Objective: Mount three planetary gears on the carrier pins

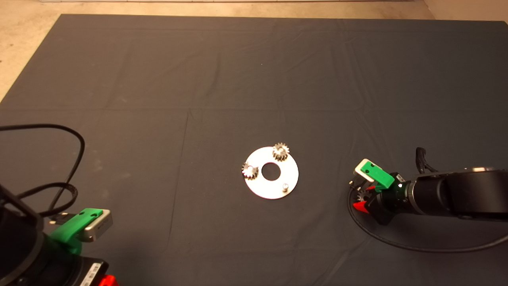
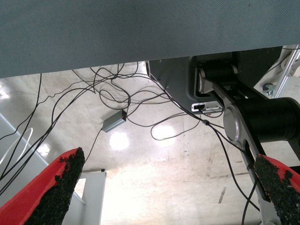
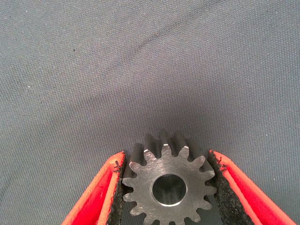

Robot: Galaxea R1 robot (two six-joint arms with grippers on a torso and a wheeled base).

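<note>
Dark fabric mat point(image 1: 158, 79) covers the table, creased in places, with pale floor past its far edge. From the head view I take the carrier disc point(image 1: 271, 172) as my landmark: a flat silvery ring with a central hole. Two planetary gears already sit on it, one point(image 1: 281, 151) on the far pin, one point(image 1: 249, 170) on the pin toward my left arm. The third pin point(image 1: 285, 186), on the near side toward my right arm, stands bare. My right gripper point(image 1: 362, 200) is down at the mat, well apart from the disc on its right side. My left gripper point(image 1: 108, 281) waits parked at the lower left, well apart from the disc.

From the left wrist view I see floor, loose cables and the mat's edge; its fingers point(image 2: 51, 192) stand wide apart, holding nothing.

From the right wrist view the third gear point(image 3: 168, 185) lies flat on the mat between the pads point(image 3: 117, 187), which press against its teeth on both sides. It is bright steel with short, crisp teeth and a clean round bore. I judge the grip looks centred; I would lift straight, keep the gear level, line the bore over the bare pin and lower slowly, ready to turn it slightly if the teeth catch a neighbour.
</note>
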